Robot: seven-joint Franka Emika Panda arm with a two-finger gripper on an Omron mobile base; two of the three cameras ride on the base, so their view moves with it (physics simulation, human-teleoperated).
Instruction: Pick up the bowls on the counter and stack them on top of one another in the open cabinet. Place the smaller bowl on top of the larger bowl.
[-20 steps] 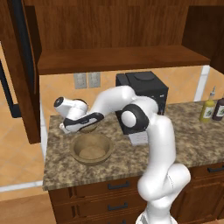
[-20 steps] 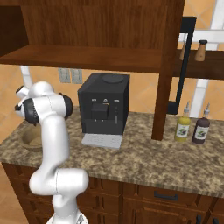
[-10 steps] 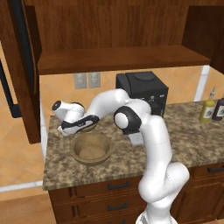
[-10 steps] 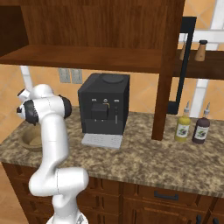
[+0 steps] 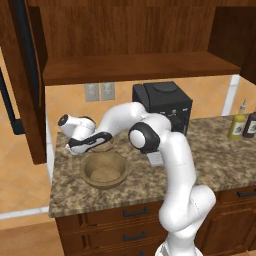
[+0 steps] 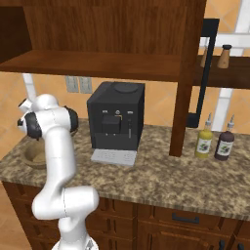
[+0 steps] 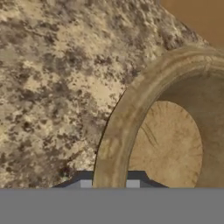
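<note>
Granite tabletop (image 5: pixel 210 150) carries both bowls; our end effector (image 7: pixel 108 183) is clamped on the smaller bowl's (image 7: pixel 162 131) rim, cabinet shelf (image 5: pixel 135 67) straight above.

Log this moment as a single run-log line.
phase: grasp | gripper: shut on smaller bowl rim | larger bowl: on counter, untouched | open cabinet: shelf awaiting bowls

The hand hid most of the smaller bowl (image 5: pixel 104 145) in the left base view. The arm covered part of the larger bowl (image 6: pixel 35 155) in the right base view. In the hand view, the frame's right edge cut off a bowl's rim (image 7: pixel 127 113)
</note>
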